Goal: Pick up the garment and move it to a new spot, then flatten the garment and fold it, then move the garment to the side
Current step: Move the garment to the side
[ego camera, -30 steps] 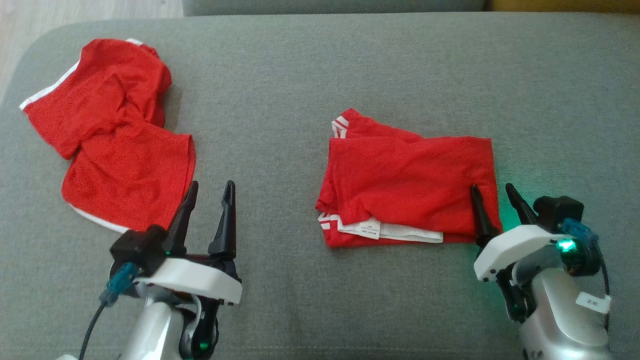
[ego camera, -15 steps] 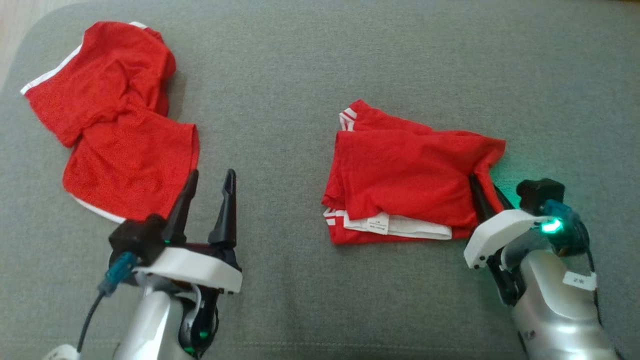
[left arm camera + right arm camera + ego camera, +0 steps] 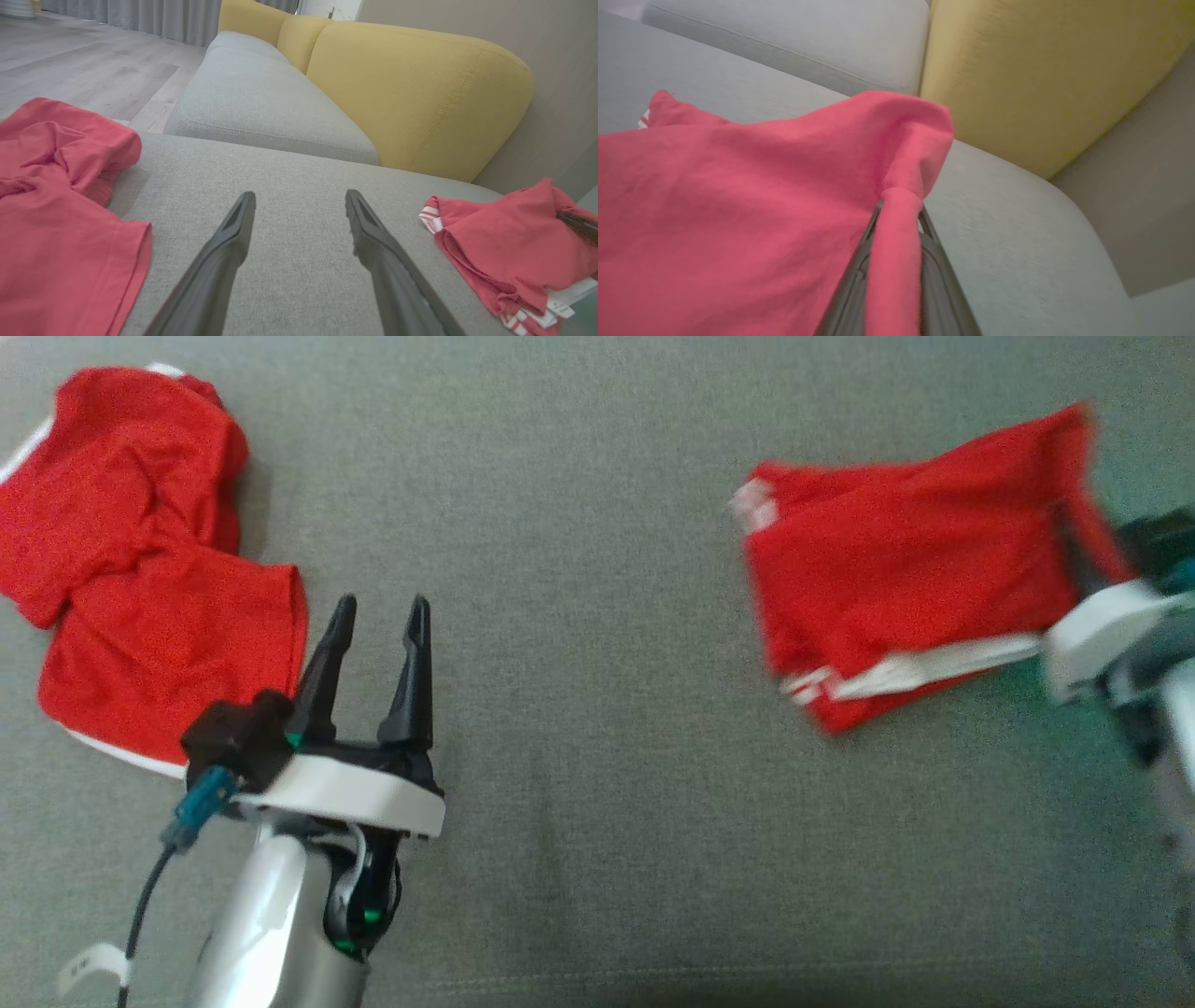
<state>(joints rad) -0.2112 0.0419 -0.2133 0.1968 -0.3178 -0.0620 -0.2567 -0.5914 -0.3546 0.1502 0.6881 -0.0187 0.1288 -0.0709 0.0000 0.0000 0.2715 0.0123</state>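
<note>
The right end effector (image 3: 899, 211) is clamped on a pinched corner of the folded red garment (image 3: 896, 588), which sits toward the right of the grey sofa seat (image 3: 579, 784). The left end effector (image 3: 378, 614) hovers with its fingers apart, just beside a second, crumpled red garment (image 3: 140, 616).

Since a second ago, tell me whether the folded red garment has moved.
Yes. Held by the right gripper, the folded garment has slid to the robot's right: its gap to the crumpled garment has widened.

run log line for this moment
step: carry aside | right gripper jaws: shut on folded red fabric garment | left gripper jaws: open, empty
</note>
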